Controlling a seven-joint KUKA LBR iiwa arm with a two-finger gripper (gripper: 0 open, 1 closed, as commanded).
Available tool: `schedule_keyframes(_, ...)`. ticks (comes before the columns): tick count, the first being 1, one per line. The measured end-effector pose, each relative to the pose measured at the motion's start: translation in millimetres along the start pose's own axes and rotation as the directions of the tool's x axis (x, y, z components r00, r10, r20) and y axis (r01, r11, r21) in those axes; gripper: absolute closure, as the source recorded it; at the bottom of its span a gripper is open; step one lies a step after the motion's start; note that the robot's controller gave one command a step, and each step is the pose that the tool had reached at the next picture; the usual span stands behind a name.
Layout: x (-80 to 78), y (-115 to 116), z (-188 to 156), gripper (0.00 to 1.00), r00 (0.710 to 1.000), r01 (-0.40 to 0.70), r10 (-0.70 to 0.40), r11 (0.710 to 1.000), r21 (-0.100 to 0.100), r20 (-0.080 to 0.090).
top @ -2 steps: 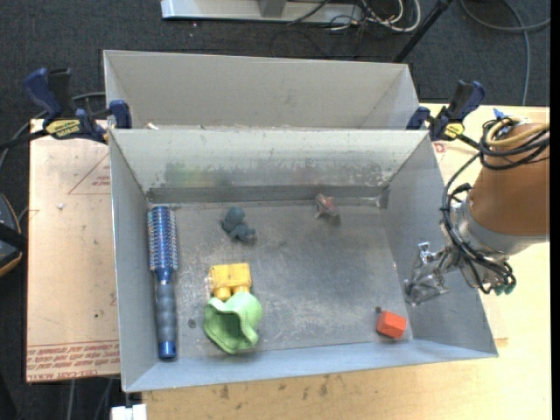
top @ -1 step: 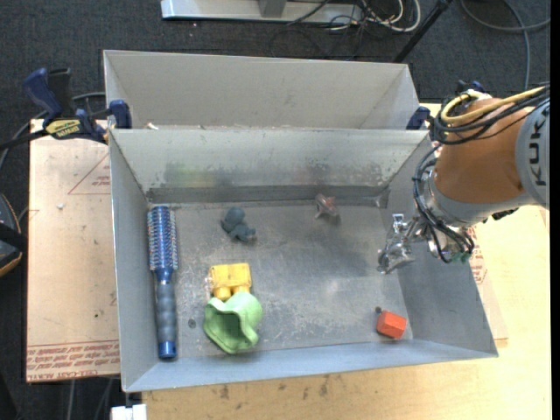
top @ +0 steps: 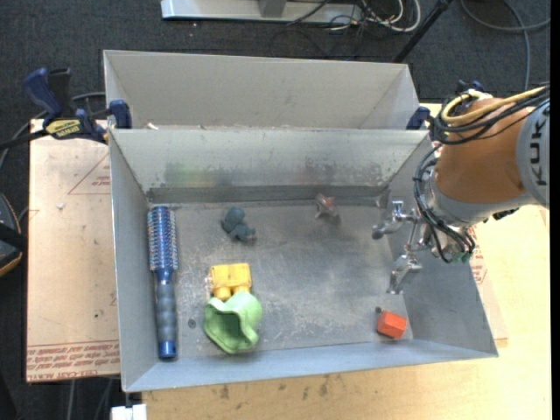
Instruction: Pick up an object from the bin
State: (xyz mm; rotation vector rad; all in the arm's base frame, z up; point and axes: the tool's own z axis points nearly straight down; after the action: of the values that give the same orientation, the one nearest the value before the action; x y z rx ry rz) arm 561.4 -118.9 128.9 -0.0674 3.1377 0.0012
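My gripper (top: 391,254) hangs at the right side of the bin, close to the right wall. It is open, its two metal fingers spread apart with nothing between them. A small orange-red block (top: 391,325) lies on the floor just in front of the gripper, near the front right corner. A small reddish-grey piece (top: 325,204) sits by the back wall, to the gripper's left.
A grey-blue lump (top: 237,224) lies at the back left of centre. A yellow block (top: 230,277) touches a green soft thing (top: 234,323) at the front left. A blue hairbrush (top: 163,278) lies along the left wall.
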Motion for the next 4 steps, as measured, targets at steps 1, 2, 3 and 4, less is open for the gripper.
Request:
schedule_keyframes(1,77.7,52,-25,0.00,0.998,0.066,-0.066,0.998,-0.003,-0.008)
schedule_keyframes(2,59.1,-7,57,0.00,0.994,0.106,-0.106,0.994,-0.001,0.002)
schedule_keyframes(3,55.7,-6,52,1.00,0.994,0.111,-0.111,0.994,0.004,0.014)
schedule_keyframes(4,43.1,-27,-137,1.00,0.918,0.396,-0.396,0.918,0.006,0.006)
